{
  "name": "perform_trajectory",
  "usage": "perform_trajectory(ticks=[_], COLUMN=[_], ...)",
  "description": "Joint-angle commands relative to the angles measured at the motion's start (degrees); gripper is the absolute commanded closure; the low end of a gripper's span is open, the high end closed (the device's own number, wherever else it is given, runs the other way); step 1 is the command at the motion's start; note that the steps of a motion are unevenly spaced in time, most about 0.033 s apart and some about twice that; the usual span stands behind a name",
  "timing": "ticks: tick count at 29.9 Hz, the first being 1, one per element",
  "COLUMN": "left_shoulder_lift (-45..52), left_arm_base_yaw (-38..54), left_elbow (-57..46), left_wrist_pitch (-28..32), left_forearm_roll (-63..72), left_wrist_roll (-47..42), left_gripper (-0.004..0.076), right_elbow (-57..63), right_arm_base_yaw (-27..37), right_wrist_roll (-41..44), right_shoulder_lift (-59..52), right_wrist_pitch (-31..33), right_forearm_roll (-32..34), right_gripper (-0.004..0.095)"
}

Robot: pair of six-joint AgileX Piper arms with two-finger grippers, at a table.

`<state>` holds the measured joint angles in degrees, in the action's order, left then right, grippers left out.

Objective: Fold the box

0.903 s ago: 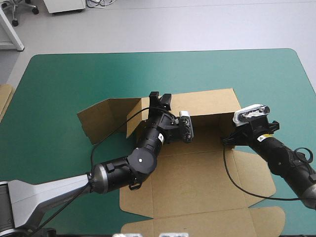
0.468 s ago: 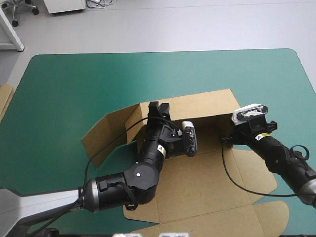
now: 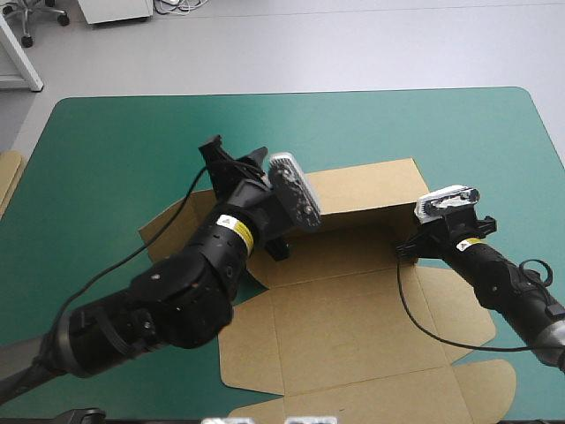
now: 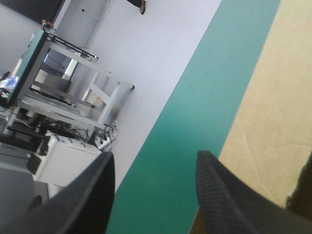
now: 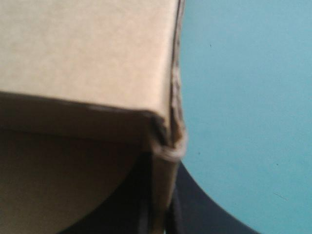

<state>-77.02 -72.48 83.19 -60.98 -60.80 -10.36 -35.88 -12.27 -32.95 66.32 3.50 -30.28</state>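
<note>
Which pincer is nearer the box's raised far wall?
Right. The right pincer is shut on the box at that wall's right end; the left pincer is open, raised near its left end, holding nothing.

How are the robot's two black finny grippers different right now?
The left gripper is open and empty; the right gripper is shut on the raised wall of the brown cardboard box. The left gripper hangs high above the teal-green table; the right gripper sits low at the box's corner. Both have two broad black fingers.
</note>
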Motion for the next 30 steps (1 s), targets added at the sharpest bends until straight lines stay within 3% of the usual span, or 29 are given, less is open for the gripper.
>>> perform_trajectory(ticks=[1, 12, 21, 25, 30], left_shoulder_lift=[2.9, 3.7, 2.9, 2.8, 2.8], left_arm_base_yaw=[6.0, 44.1, 76.4, 82.2, 82.8], left_elbow=[5.5, 7.3, 5.9, 3.1, -0.3], left_wrist_pitch=[0.7, 10.2, 7.2, 7.2, 9.5], left_forearm_roll=[5.7, 38.1, 59.9, 67.7, 68.9], left_wrist_roll=[3.0, 12.9, 16.9, 21.9, 22.5], left_gripper=[0.0358, 0.0358, 0.0358, 0.0358, 0.0358], right_elbow=[-1.6, -4.4, -4.5, -6.2, -12.5], right_arm_base_yaw=[0.0, 0.0, 0.0, 0.0, 0.0], right_wrist_roll=[0.3, 1.0, 2.4, 3.7, 5.5], right_shoulder_lift=[-0.6, -0.6, -0.6, -0.5, -0.5], right_wrist_pitch=[-2.7, 0.4, 0.6, 3.9, 10.3], right_forearm_roll=[0.3, 0.3, 0.3, 0.3, 0.7], right_gripper=[0.0928, 0.0928, 0.0927, 0.0928, 0.0926])
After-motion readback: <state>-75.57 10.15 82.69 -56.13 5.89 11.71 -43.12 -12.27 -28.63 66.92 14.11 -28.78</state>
